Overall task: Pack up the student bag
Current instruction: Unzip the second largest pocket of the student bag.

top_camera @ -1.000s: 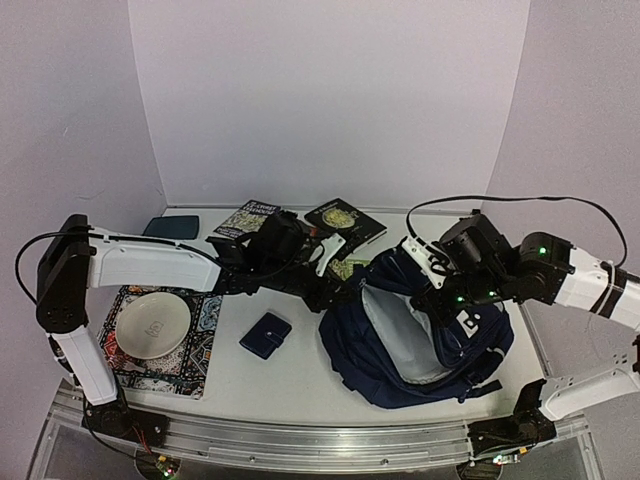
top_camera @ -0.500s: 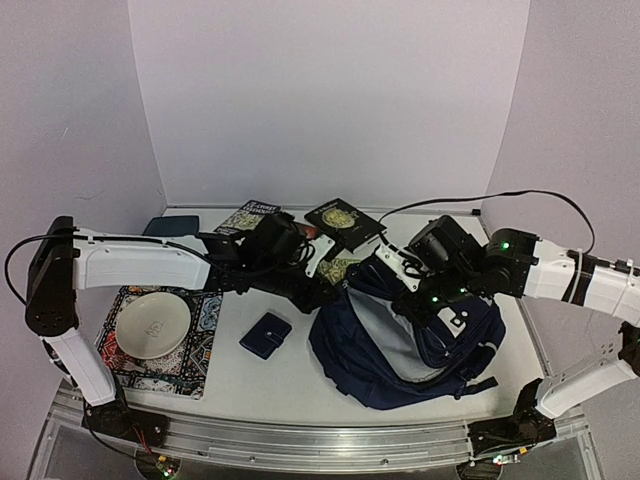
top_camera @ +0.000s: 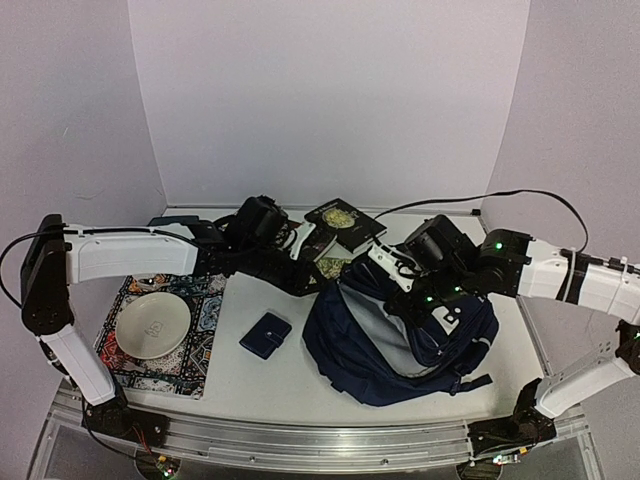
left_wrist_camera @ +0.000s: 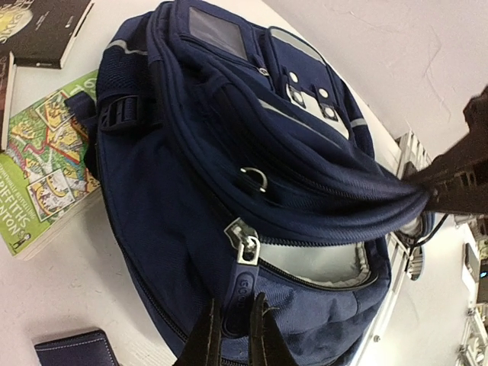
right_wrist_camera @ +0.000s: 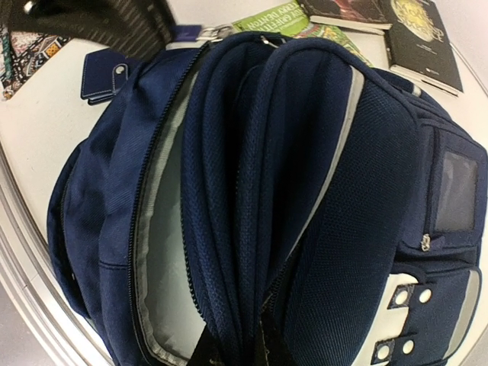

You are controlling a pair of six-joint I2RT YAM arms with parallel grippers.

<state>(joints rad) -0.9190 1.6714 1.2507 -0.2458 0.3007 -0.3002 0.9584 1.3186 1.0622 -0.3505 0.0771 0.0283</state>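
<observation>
While the plate (top_camera: 152, 324) is sitting on its patterned mat (top_camera: 197, 352) far left | wallet (top_camera: 265, 334) is lying beside it | left gripper (left_wrist_camera: 232, 339) is clenching the zipper pull (left_wrist_camera: 242, 263) | student bag (top_camera: 400, 340) is lying right of centre on the table (top_camera: 290, 390), main compartment gaping | right gripper (right_wrist_camera: 238, 347) is seemingly clamping its bunched upper edge, tips partly hidden

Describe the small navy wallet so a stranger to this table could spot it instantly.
Start at the big navy student bag right of centre. Just left of it, before the patterned mat, lies the wallet: flat, navy, snap-tabbed, far smaller than the books behind.
</observation>
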